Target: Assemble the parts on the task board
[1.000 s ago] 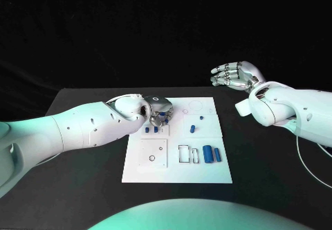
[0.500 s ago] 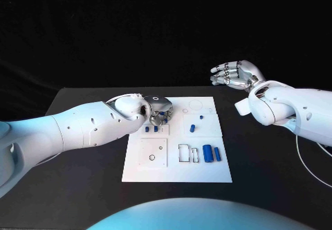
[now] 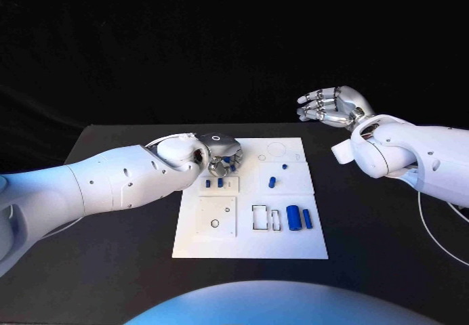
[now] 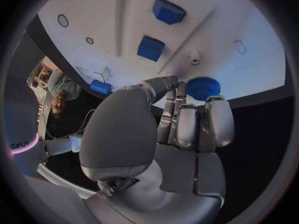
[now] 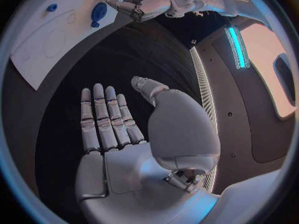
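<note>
pinching a blue gear [image 4: 203, 88] over the task board [image 3: 293, 244], left hand [image 3: 221, 153]; right hand [image 3: 331, 107] spread (empty).

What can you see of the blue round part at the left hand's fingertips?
The blue round part looks like a small plastic disc with a ridged, gear-like rim and a flat top face. It sits at the fingertips of the left hand, which close around it, just above the far left area of the white task board. Whether it touches the board cannot be told. Its underside is hidden by the fingers.
</note>
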Available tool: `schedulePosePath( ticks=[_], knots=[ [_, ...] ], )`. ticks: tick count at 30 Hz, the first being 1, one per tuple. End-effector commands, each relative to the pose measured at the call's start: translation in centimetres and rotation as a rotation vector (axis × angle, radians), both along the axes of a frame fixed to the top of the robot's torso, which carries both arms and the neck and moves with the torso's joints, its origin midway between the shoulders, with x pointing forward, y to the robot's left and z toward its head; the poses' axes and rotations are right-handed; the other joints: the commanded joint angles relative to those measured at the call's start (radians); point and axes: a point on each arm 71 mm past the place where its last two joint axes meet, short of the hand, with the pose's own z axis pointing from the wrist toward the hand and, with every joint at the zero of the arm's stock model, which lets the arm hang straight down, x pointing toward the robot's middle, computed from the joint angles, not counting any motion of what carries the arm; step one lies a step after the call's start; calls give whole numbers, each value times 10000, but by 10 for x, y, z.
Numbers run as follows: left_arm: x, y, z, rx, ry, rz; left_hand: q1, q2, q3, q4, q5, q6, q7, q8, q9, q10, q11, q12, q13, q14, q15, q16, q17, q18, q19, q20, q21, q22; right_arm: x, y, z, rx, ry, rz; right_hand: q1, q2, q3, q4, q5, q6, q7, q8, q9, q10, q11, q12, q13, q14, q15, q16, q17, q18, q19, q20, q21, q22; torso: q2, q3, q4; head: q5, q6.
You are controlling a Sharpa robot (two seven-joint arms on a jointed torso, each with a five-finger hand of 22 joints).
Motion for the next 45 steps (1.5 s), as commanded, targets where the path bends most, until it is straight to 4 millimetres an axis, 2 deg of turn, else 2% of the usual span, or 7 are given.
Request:
schedulePosePath(
  ticks=[1,9,16,20,32,45],
  knots=[
    [-3,0,7,-622,-216,-187,-127,-7,59,-14,-42,15,72,-60,0,86,-28,-61,-5,59,36,64,-20,-175,61,41,24,10,0,2,0,-31,-76,206,-32,76,-41,-43,70,-67,685,-21,-12,-76,-21,44,-18,20,65,-37,-16,112,4,47,-59,-17,-19,2,11,27,15],
    [-4,18,26,-1081,-27,176,-425,-91,-18,35,-68,63,74,-126,12,174,-27,-266,-13,60,43,58,-68,-174,51,62,32,23,0,-1,0,-54,-71,142,-32,76,-41,-43,70,-67,685,-21,-12,-76,-21,44,-18,20,65,-37,-16,112,4,47,-59,-17,-75,5,76,22,16],
    [-1,29,26,-863,304,488,-554,-127,-81,79,-82,60,67,-167,16,184,-26,-375,-21,49,46,45,-117,-169,35,71,14,6,0,-2,0,-58,-65,136,-32,76,-41,-43,70,-67,685,-21,-12,-76,-21,44,-18,20,65,-37,-16,112,4,47,-59,-17,-78,2,106,-1,2],
    [2,34,22,-658,484,669,-638,-147,-132,117,-89,60,70,-190,20,191,-20,-437,-24,43,52,38,-142,-169,31,77,9,5,0,-2,0,-58,-60,138,-32,76,-41,-43,70,-67,685,-21,-12,-76,-21,44,-18,20,65,-37,-16,112,4,47,-59,-17,-75,-6,103,6,-12],
    [4,43,10,-198,894,948,-707,-162,-186,152,-91,71,72,-205,28,207,-18,-492,-24,27,56,19,-202,-169,28,82,6,5,0,-1,-1,-53,-55,151,-32,76,-41,-43,70,-67,685,-21,-12,-76,-21,44,-18,20,65,-37,-16,112,4,47,-59,-17,-87,4,95,36,-44],
    [3,43,5,-180,1011,923,-708,-160,-189,153,-90,73,71,-207,29,210,-19,-497,-24,25,56,16,-209,-168,26,83,3,1,0,-1,-1,-50,-57,159,-32,76,-41,-43,70,-67,685,-21,-12,-76,-21,44,-18,20,65,-37,-16,112,4,47,-59,-17,-75,-4,97,37,-57]
  ],
)
